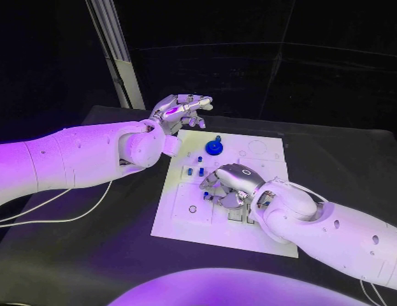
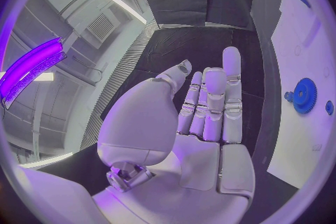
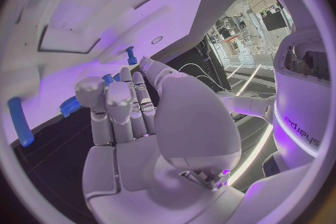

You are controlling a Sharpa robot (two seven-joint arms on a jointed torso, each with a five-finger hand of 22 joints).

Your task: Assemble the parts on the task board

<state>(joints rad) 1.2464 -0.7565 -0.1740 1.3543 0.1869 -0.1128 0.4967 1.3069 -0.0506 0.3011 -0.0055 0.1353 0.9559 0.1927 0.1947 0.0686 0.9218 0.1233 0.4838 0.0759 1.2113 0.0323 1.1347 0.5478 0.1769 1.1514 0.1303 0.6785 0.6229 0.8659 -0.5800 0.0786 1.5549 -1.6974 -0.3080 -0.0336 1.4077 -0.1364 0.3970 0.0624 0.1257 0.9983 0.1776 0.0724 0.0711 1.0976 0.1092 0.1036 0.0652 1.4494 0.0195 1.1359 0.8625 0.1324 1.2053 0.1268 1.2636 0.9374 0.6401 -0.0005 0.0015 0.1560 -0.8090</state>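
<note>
Patience looks like the thing here. The right hand (image 1: 231, 185) is above the middle of the white board (image 1: 185, 223), fingers curled over small blue pegs (image 1: 193, 171); whether it actually grips one I cannot tell. I'd want it to settle its pinch before lifting. The left hand (image 1: 181, 109) hangs empty past the board's far corner, fingers loosely apart, near the blue gear (image 1: 215, 148).

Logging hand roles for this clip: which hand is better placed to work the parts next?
The right hand. It is above the board, fingers over the small blue parts. The left hand is raised beyond the board's far edge, holding nothing, near the blue gear.
</note>
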